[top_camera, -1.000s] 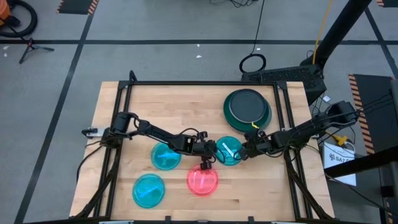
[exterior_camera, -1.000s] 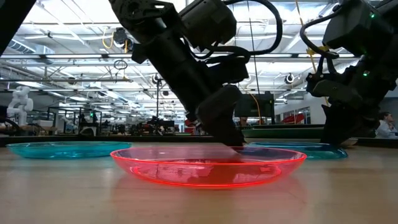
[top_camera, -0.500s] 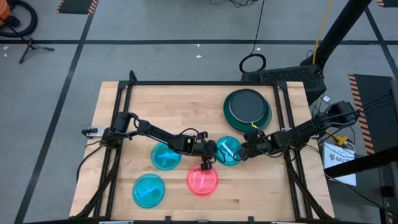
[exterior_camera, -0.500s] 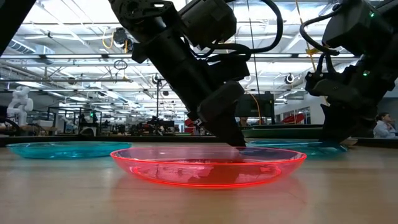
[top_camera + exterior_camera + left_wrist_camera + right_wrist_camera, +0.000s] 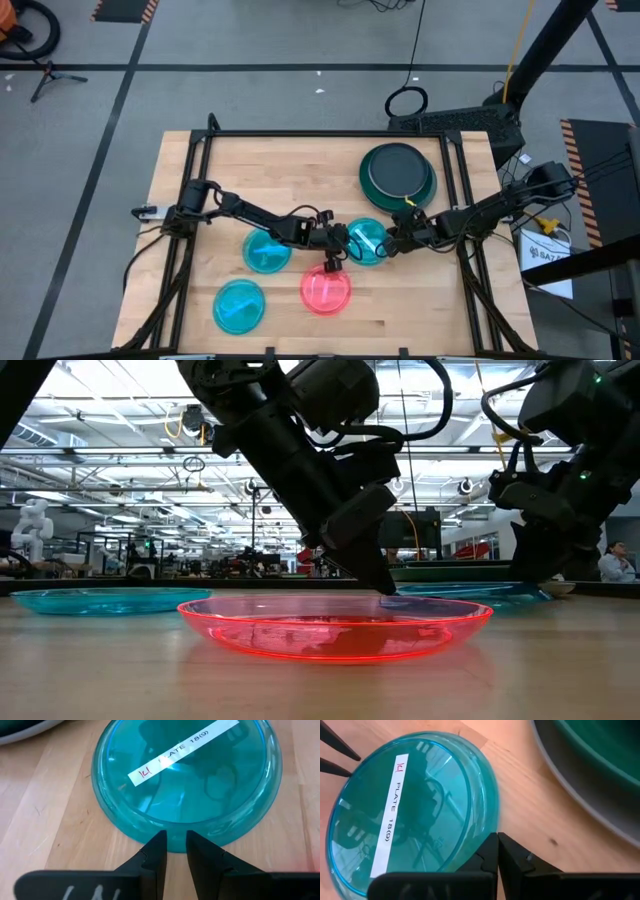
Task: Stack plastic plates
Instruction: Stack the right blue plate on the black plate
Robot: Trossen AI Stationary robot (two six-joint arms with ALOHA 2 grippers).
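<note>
A: What surrounds the labelled cyan plate (image 5: 367, 242)?
B: Stacked dark green plate (image 5: 398, 170) just behind, red-pink plate (image 5: 326, 290) in front, two cyan plates (image 5: 266, 250) to its left.

A: Its look?
B: Translucent, upside down on the table (image 5: 200, 200), white label across it.

A: Pincers?
B: Left gripper (image 5: 173, 851) narrow at one rim; right gripper (image 5: 498, 851) pinched together at the opposite rim.

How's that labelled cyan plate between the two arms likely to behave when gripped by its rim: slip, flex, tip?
The labelled cyan plate looks glossy and thin-walled, so probably light and a bit slippery in narrow jaws. It appears to lie upside down, rim on the table, so it may skid rather than lift. The left gripper and right gripper sit at opposite edges, which should curb sliding.
</note>
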